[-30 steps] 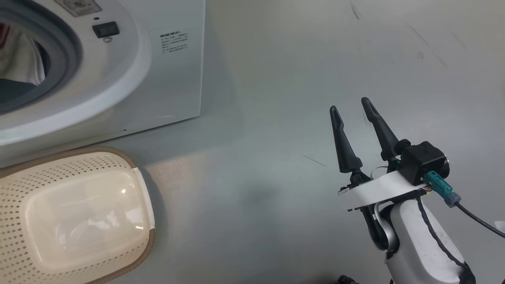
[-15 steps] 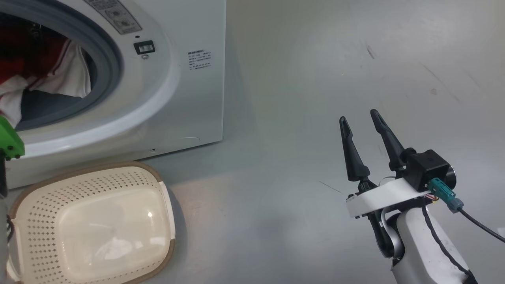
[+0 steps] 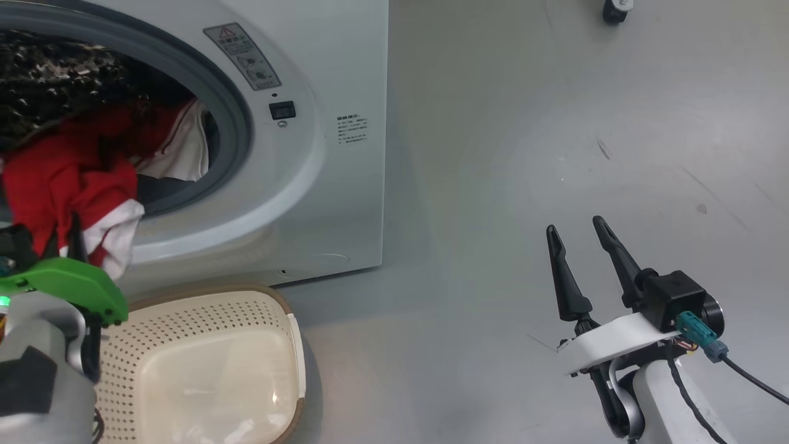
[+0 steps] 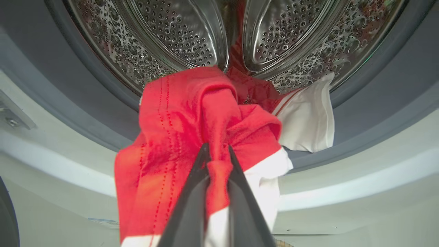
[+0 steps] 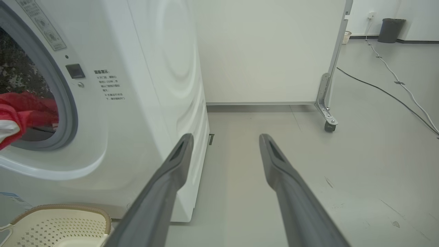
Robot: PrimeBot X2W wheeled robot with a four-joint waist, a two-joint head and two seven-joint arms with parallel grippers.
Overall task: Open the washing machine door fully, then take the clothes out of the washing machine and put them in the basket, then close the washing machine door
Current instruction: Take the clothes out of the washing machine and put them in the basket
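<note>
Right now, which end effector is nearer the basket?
Left. The left end effector, shut on the red clothes at the mouth of the washing machine, sits just above the basket at its left side. The right end effector hangs open over the floor, well off to the basket's right.

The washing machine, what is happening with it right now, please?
The robot is unloading the washing machine. Its left gripper is shut on a red garment with white trim, which hangs out over the lip of the opening. White fabric lies at the steel drum's mouth beside it. The cream basket stands on the floor below the opening, nothing visible in it. The right gripper is open, holding nothing, off to the side.
</note>
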